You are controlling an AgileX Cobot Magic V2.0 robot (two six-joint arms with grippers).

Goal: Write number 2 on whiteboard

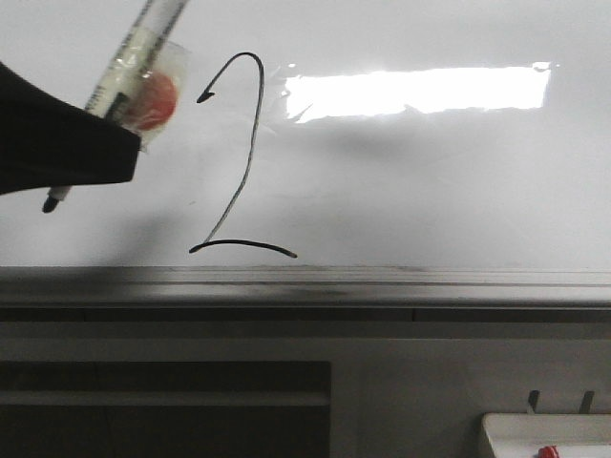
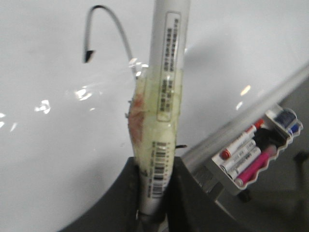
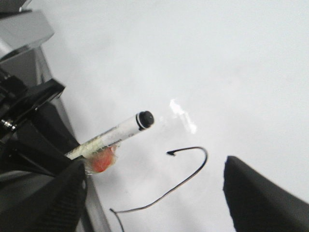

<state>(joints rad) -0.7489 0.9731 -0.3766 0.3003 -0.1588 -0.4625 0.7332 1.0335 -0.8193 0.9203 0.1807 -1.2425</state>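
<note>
Front view faces whiteboard point(image 1: 430, 191) closely, wrist views share it

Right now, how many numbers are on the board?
1. The 2 is on the left half of the board, just above the rail, right of the marker. The marker covers some board, so more may hide.

You can't see the left gripper point(image 1: 72, 143) whole in the front view — the edge cuts it, and it hides the marker's point(image 1: 119, 86) middle; the marker tray point(image 1: 544, 434) is cropped at the corner; label print on the marker — too blurred to read.
</note>
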